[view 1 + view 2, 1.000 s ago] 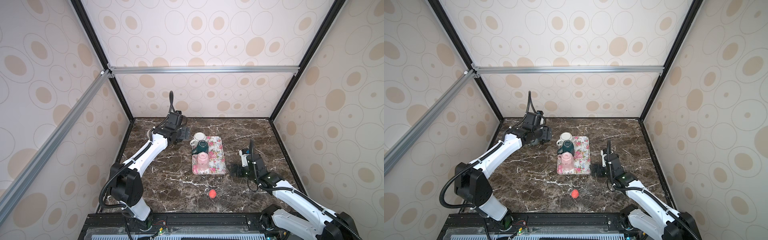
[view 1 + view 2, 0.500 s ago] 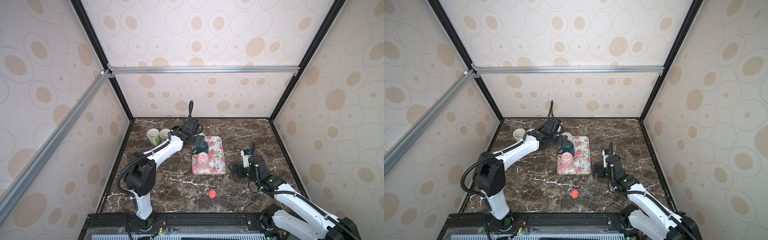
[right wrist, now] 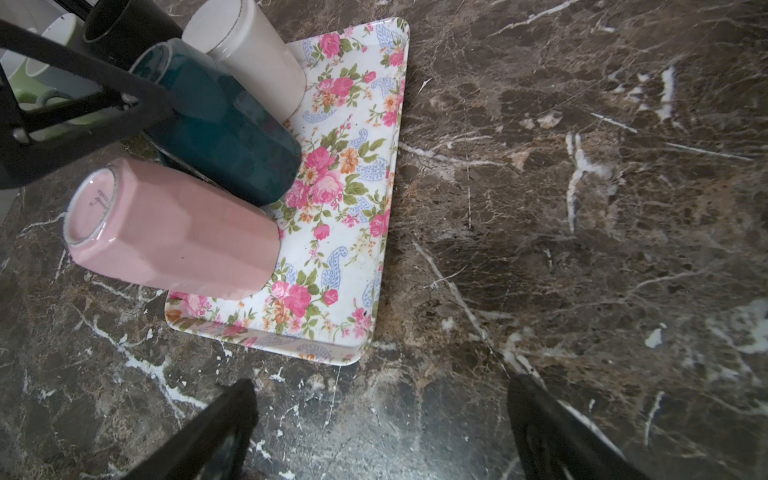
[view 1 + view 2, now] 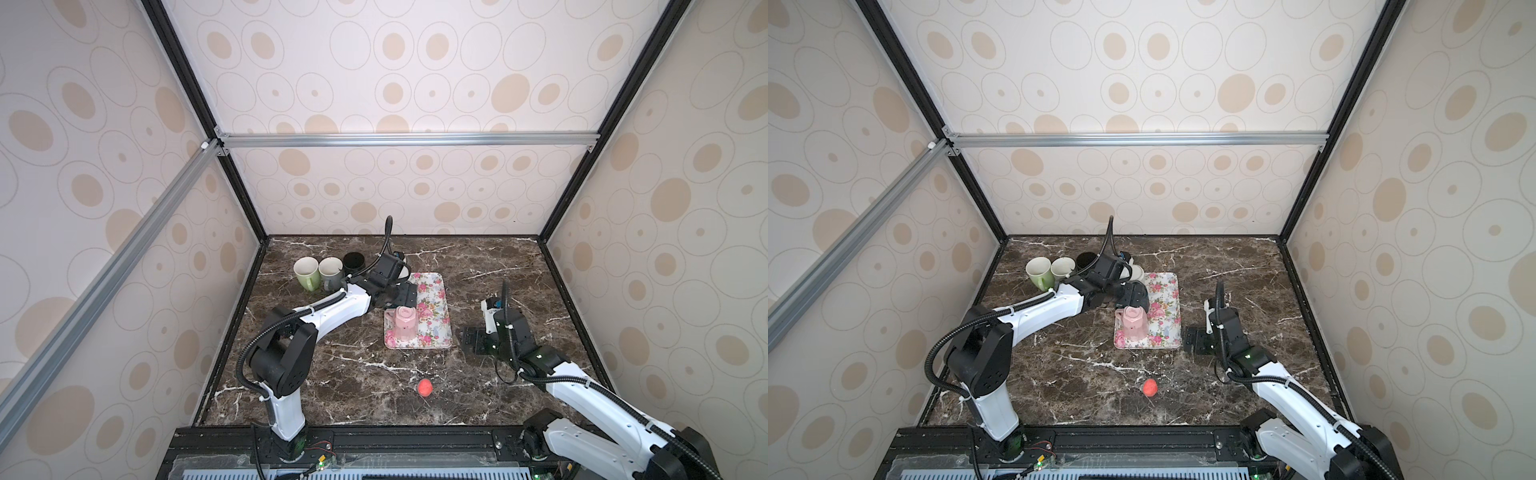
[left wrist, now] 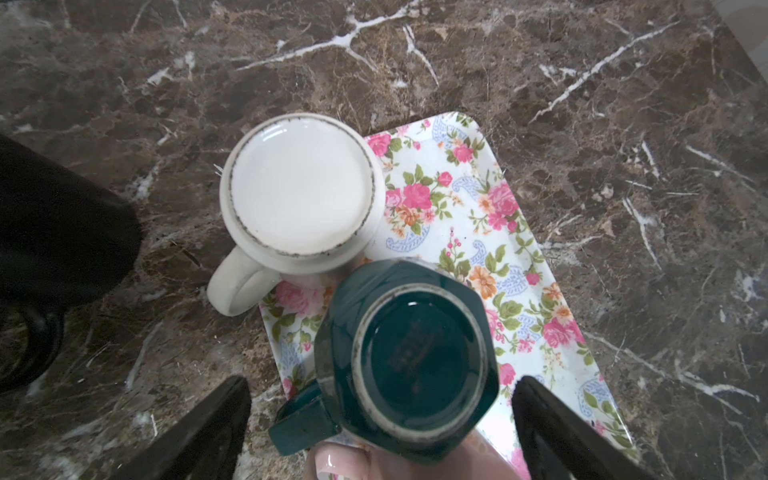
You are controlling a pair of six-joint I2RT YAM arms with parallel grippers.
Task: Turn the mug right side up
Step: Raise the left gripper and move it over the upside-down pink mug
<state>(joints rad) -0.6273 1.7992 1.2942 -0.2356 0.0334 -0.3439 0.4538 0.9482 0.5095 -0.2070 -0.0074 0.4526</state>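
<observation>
Three mugs stand upside down on the floral tray (image 4: 434, 307) (image 5: 457, 199): a white mug (image 5: 299, 185) at the back, a dark teal mug (image 5: 415, 353) in the middle and a pink mug (image 4: 405, 322) (image 3: 174, 232) in front. My left gripper (image 5: 382, 428) (image 4: 405, 296) hangs open over the teal mug, one finger on either side of its base and not touching it. In both top views the gripper hides that mug. My right gripper (image 3: 380, 432) (image 4: 473, 340) is open and empty over the marble, just right of the tray's front corner.
A green mug (image 4: 305, 272), a grey mug (image 4: 330, 270) and a black mug (image 4: 354, 262) stand upright at the back left, close to the left arm. A red ball (image 4: 424, 387) lies on the marble in front of the tray.
My left arm has swung from the back left, beside the white mug, across onto the tray and now sits over the teal mug. The right arm has barely moved.
</observation>
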